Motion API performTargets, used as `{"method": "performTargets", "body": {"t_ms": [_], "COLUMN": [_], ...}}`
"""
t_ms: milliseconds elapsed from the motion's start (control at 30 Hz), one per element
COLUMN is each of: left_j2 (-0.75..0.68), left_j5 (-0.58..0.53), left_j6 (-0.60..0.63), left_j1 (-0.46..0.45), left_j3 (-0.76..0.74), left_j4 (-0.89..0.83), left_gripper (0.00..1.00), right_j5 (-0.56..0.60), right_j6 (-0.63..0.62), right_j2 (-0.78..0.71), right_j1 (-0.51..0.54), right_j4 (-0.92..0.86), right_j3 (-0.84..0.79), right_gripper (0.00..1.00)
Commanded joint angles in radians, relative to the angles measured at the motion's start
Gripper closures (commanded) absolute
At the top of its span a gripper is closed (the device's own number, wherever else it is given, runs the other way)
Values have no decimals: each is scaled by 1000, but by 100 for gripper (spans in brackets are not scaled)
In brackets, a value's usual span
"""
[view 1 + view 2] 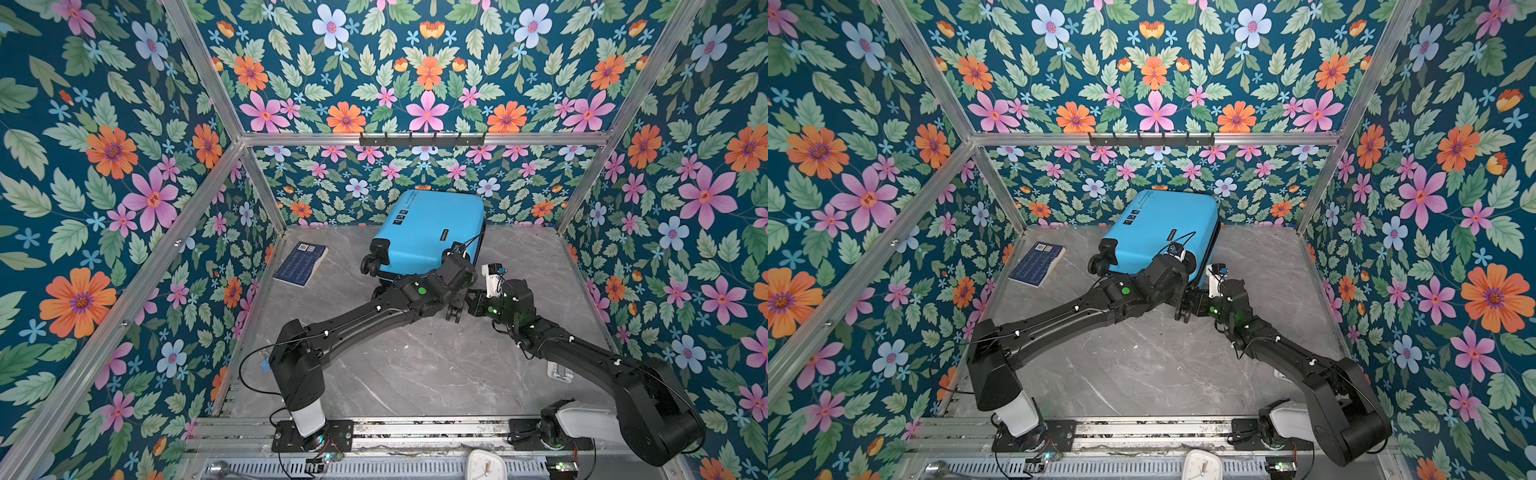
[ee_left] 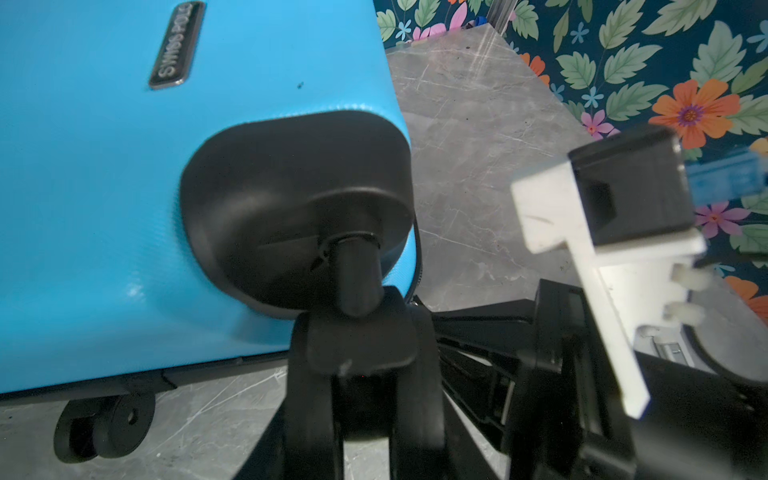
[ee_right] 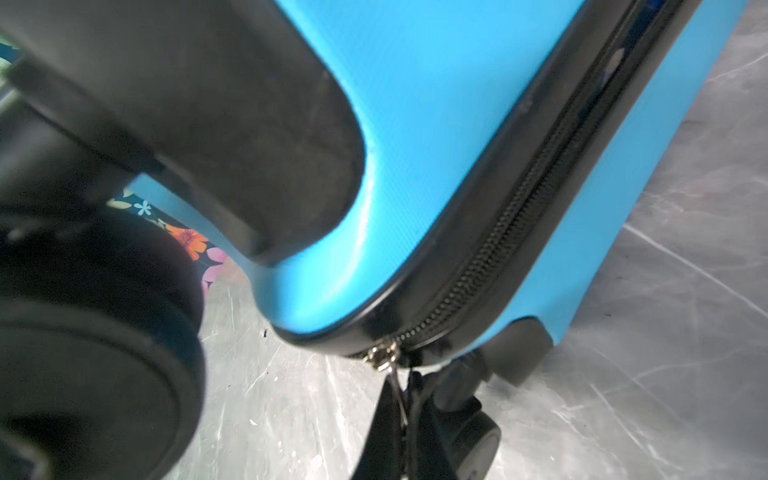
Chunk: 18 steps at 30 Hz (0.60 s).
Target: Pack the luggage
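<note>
The luggage (image 1: 432,232) (image 1: 1163,232) is a bright-blue hard-shell suitcase lying closed at the back of the table, its black wheels toward the front. My left gripper (image 1: 453,311) (image 2: 361,365) is shut on one corner wheel (image 2: 359,345), a finger on each side of it. My right gripper (image 1: 473,300) (image 3: 401,399) is shut on the thin metal zipper pull (image 3: 392,382), which hangs from the slider (image 3: 382,357) at the shell's lower corner. The black zipper (image 3: 498,249) runs open up the side from there. The two grippers stand close together.
A dark-blue book (image 1: 301,264) lies on the grey marble table (image 1: 415,374) left of the suitcase. A white clock (image 1: 484,463) sits at the front rail. A black hook rail (image 1: 422,139) hangs on the back wall. Floral walls enclose three sides.
</note>
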Motion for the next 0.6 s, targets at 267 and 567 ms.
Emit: {"method": "performTargets", "body": {"t_ms": [267, 567], "left_j2": [-77, -106], "left_j5": [8, 0], "left_j6": [-3, -3], "left_j1": [-18, -18], "left_j3": [-62, -104], "left_j4": [34, 35], "left_gripper": [100, 100], "right_j5": [368, 394], "right_j6": [34, 41], "right_j2": [13, 17], "right_j1": [-13, -48], "right_j4": [-16, -44], "right_j3": [31, 33], "right_gripper": [100, 100]}}
